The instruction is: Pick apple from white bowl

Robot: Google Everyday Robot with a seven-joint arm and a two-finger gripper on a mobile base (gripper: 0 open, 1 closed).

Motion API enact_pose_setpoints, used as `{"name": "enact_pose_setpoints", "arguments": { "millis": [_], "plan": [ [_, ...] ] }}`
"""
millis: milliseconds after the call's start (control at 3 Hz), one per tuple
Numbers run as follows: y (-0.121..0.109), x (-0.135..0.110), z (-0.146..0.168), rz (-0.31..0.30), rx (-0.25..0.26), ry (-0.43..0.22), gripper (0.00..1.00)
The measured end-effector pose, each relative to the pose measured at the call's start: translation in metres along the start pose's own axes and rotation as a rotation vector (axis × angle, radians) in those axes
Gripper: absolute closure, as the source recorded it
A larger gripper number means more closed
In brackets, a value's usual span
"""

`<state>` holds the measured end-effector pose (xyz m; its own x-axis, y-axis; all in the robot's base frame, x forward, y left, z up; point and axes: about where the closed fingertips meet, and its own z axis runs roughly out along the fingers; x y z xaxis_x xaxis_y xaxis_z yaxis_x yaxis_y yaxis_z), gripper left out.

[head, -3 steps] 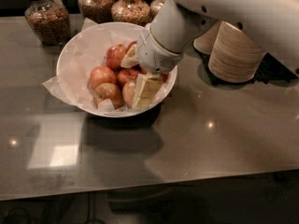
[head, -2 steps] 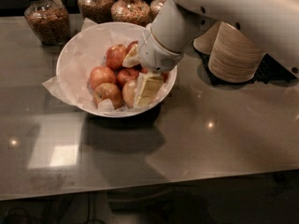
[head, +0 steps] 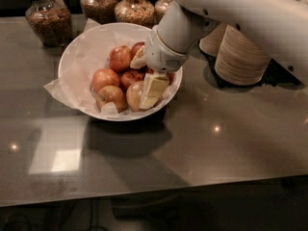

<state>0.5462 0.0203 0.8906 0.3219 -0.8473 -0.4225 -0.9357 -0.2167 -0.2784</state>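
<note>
Almost nothing has moved in the last second. Your gripper point(head: 150, 85) stays low inside the white bowl point(head: 77, 57), among the fruit, so the pick looks unfinished. The apple point(head: 134, 95) sits right against the gripper, on its near side, apparently unlifted. The gripper is spread, not pinching.

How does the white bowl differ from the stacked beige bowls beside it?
The white bowl is wide, stands alone and holds apples on crumpled paper; the beige bowls are narrower and nested in stacks. The white bowl is bright white; the beige bowls are tan. The gripper is down inside the white bowl among the apples, away from the beige bowls. Both sit on the same dark table.
</note>
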Motion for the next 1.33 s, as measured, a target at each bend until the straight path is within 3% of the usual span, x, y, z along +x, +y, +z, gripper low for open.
{"name": "enact_pose_setpoints", "arguments": {
  "millis": [1000,1333],
  "plan": [
    [0.004,0.006,0.022,0.01,-0.05,0.021,0.32],
    [0.005,0.006,0.022,0.017,-0.056,0.025,0.51]
  ]
}}
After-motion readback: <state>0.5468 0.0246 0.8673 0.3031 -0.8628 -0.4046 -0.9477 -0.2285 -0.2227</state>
